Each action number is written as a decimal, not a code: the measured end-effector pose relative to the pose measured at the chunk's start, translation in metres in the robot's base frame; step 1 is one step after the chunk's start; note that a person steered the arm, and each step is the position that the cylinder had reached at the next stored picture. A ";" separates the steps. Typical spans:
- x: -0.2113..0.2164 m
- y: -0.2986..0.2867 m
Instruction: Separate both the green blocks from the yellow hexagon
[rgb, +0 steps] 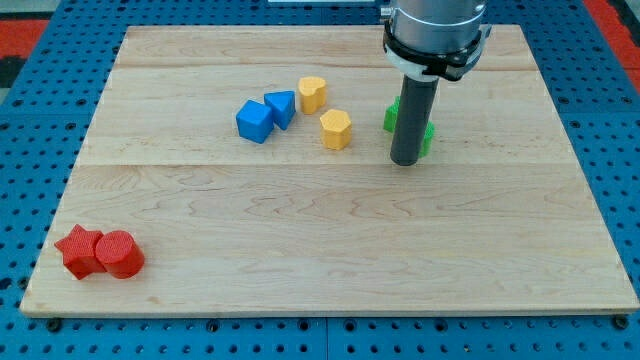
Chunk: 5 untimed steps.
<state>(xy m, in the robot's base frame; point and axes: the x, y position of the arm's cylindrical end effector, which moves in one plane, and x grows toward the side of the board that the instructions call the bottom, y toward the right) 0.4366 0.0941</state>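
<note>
My tip (406, 161) rests on the wooden board (320, 230) right of centre. Behind the rod, two green blocks peek out on either side: one (391, 116) at its left, one (428, 138) at its right; their shapes are mostly hidden. The yellow hexagon (336, 129) lies to the left of the tip, apart from the green blocks. A second yellow block (312, 94), rounded on one side, sits just above and left of the hexagon.
A blue cube (254, 121) and a blue triangular block (282, 107) touch each other left of the yellow blocks. A red star (78, 250) and a red cylinder (119, 254) sit together at the board's bottom left corner.
</note>
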 end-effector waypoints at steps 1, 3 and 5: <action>-0.005 0.000; -0.009 0.000; -0.053 -0.007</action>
<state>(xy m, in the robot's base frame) 0.3841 0.0868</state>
